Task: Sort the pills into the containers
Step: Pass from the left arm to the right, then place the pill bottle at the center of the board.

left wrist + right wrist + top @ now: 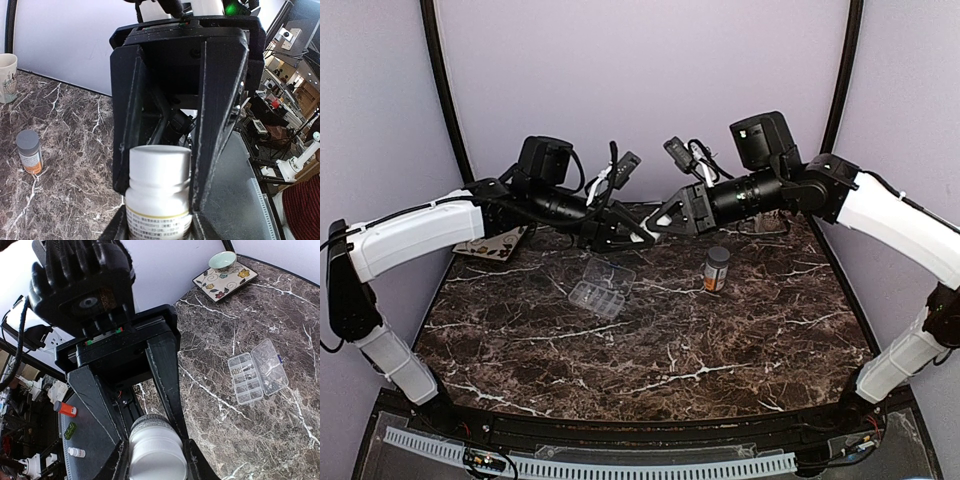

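A white pill bottle [157,200] hangs in the air over the back middle of the table, held between both arms. My left gripper [157,226] is shut on its labelled body. My right gripper [156,465] faces it and is shut on the white cap [160,162]. In the top view the two grippers meet tip to tip, the left gripper [635,236] and the right gripper [666,222]. The clear organizer box [602,287] lies open on the marble below them, also seen as the organizer box [257,371]. No loose pills show.
A small brown bottle with a grey cap [717,269] stands right of the box, also seen as the brown bottle [29,151]. A patterned plate [237,280] with a small bowl [222,260] sits at the back left. A mug [6,77] stands at the back.
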You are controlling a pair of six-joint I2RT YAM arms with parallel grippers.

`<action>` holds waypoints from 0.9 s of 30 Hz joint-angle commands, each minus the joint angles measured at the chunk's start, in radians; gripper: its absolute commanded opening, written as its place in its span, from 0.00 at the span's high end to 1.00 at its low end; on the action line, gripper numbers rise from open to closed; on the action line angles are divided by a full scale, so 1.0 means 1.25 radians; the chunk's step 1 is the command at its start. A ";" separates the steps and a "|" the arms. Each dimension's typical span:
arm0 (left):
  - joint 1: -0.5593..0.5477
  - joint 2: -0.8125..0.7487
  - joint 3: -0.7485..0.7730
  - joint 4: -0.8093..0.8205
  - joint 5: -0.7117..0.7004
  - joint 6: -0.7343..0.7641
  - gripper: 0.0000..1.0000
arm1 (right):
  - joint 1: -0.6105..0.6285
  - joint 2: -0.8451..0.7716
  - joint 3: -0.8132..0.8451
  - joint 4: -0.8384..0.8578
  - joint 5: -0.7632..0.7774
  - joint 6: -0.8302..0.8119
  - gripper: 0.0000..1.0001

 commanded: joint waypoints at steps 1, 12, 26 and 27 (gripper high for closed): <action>0.018 -0.051 -0.049 -0.004 -0.063 -0.029 0.70 | 0.000 -0.026 0.000 0.017 0.031 0.008 0.99; 0.018 -0.089 -0.096 0.009 -0.085 -0.039 0.28 | -0.001 -0.028 -0.001 0.013 0.050 0.006 0.99; 0.019 -0.146 -0.154 -0.001 -0.302 -0.038 0.30 | -0.040 -0.023 0.017 -0.074 0.210 -0.032 1.00; 0.019 -0.153 -0.163 -0.002 -0.334 -0.039 0.30 | -0.045 -0.018 0.020 -0.090 0.233 -0.039 0.99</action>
